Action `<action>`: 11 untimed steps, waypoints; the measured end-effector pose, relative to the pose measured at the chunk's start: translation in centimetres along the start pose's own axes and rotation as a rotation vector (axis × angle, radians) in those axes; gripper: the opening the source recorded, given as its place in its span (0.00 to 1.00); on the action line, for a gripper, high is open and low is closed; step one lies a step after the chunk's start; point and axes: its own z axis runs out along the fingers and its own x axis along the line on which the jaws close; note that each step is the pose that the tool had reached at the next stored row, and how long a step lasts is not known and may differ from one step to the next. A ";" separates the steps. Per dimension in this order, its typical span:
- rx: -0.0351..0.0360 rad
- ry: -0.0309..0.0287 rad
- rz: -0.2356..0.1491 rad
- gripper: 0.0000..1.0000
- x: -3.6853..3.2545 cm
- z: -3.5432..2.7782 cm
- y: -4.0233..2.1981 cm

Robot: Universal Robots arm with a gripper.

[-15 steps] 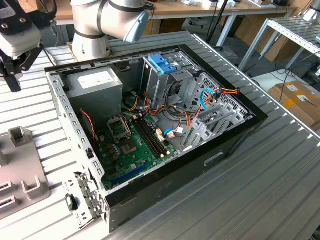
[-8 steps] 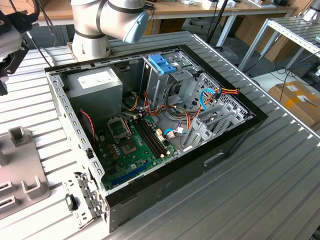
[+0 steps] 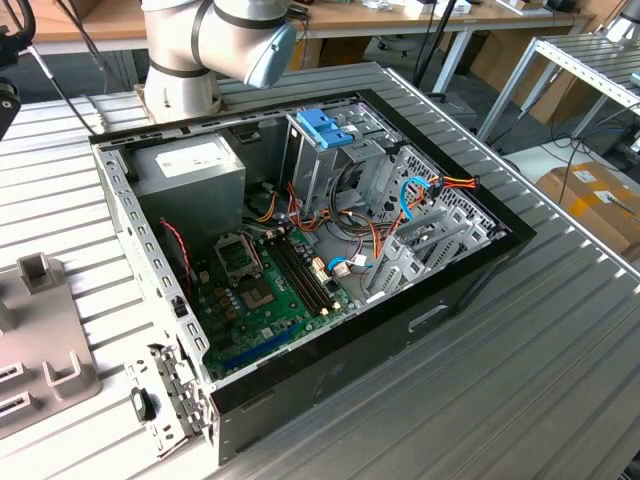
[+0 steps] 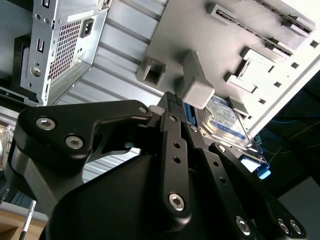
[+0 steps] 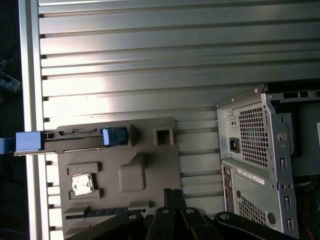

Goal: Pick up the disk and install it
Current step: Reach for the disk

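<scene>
Ribbed tabletop (image 5: 150, 50): your gripper (image 4: 172, 98) hangs near the disk (image 4: 225, 119), jaws closed and empty; unopened, they could knock it askew.

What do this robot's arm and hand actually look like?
The arm is made of thick, rounded silver-grey tubes, with a pale blue cap on one joint. In the second wrist view, the hand is matte black, built of flat angular links joined by shiny silver screws.
</scene>
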 end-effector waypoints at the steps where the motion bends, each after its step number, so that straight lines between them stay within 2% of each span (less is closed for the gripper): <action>1: 0.0001 0.0000 0.000 0.11 0.00 0.00 0.00; 8: 0.0000 0.0000 0.000 0.11 0.04 0.00 0.00; 11: 0.0001 0.0001 0.000 0.11 0.29 0.06 0.12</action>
